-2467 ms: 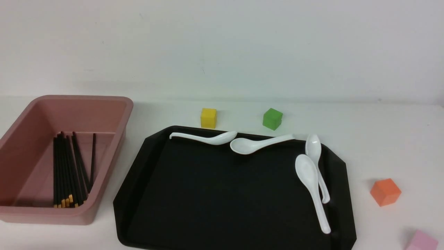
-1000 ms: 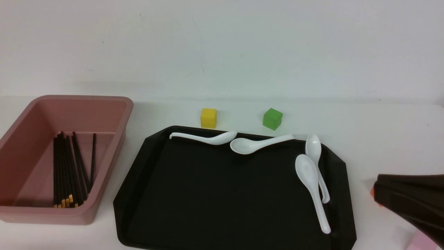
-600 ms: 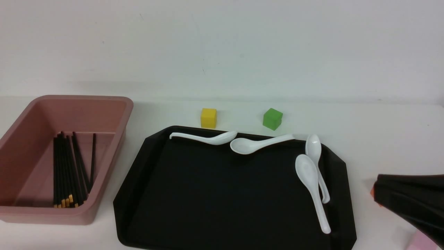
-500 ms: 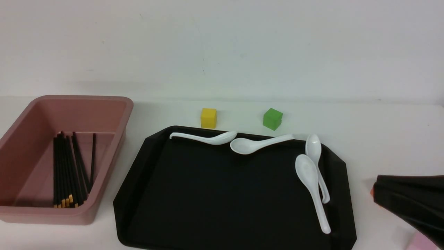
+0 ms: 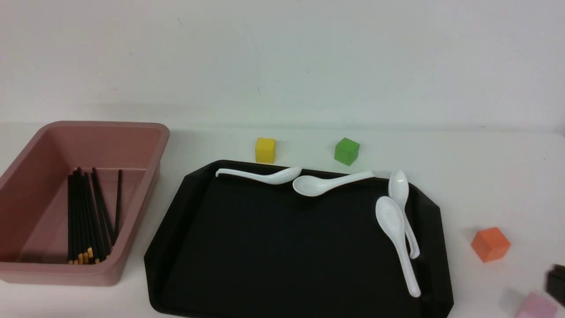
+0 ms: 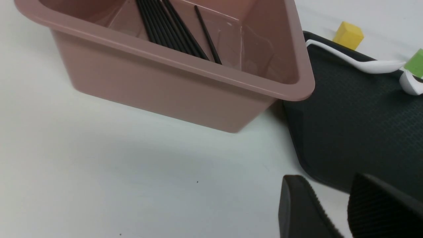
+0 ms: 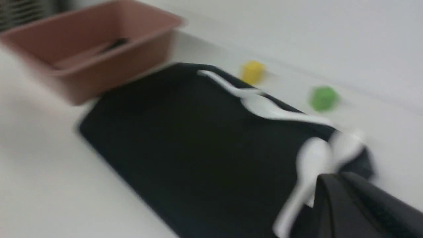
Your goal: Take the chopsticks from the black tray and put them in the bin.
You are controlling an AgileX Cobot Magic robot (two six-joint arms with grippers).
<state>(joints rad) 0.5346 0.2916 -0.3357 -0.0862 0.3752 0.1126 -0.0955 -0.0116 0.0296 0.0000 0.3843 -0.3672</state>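
— Looking for the chopsticks [image 5: 86, 216]: where do they lie?
— All in the bin [image 5: 145, 145], on the robot's left. They lie bunched on its floor, running from the far wall to the near wall, with the yellow-banded ends at the near wall. One stick lies a little apart from the bunch, on the side toward the black tray [image 5: 265, 247].
— And the tray?
— Just beside the bin, on the white surface [image 5: 485, 176]. Four white spoons lie on it: two [image 5: 260, 176] [image 5: 329, 183] along its far rim, two [image 5: 394, 234] [image 5: 404, 207] side by side near its right rim.
— What of the left fingers [image 6: 304, 205]?
— Only the left wrist view shows them. They hover over the surface by the tray's near left corner, parted by a clear gap, with nothing between them.
— The right fingers [image 7: 350, 205]?
— A dark piece shows at the right edge of the front view, above a pink cube [image 5: 536, 306]. The right wrist view is blurred; I cannot tell whether they are parted or closed, and I see nothing in them.
— Anything else?
— A yellow cube [image 5: 265, 150] and a green cube [image 5: 346, 151] beyond the tray, and an orange cube [image 5: 490, 244] to its right.
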